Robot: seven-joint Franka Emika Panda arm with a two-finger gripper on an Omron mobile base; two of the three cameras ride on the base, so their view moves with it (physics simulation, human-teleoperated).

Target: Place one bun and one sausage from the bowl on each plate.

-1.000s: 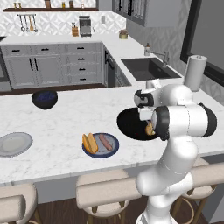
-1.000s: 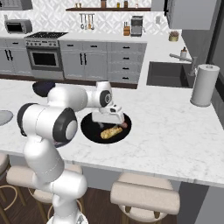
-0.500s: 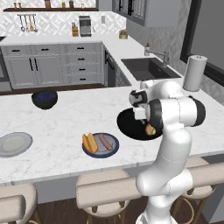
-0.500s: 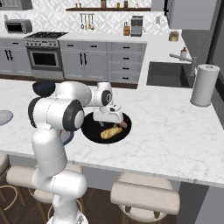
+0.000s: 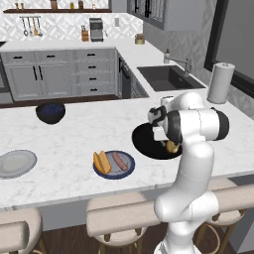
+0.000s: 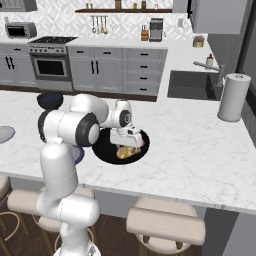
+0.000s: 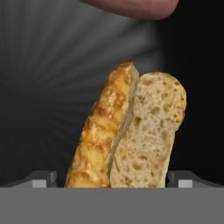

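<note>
The wide black bowl (image 5: 145,141) (image 6: 106,147) lies on the counter in front of the arm, with a split golden bun (image 7: 131,131) (image 5: 172,146) (image 6: 127,152) in it. A sausage (image 7: 131,6) lies just beyond the bun. My gripper (image 7: 113,180) (image 5: 163,139) (image 6: 129,144) points down into the bowl, open, with one fingertip on either side of the bun's near end and apart from it. The dark blue plate (image 5: 126,168) holds a bun (image 5: 101,162) and a sausage (image 5: 119,159). The light grey plate (image 5: 16,163) lies bare at the far left.
A smaller dark blue bowl (image 5: 50,112) (image 6: 50,101) stands at the counter's back left. A paper towel roll (image 5: 220,82) (image 6: 233,97) stands at the right by the sink (image 5: 168,77). Stools line the counter's near edge.
The hand has come down a little lower into the black bowl, closer over the bun. The jaws have stayed wide and the bun has shifted a little.
</note>
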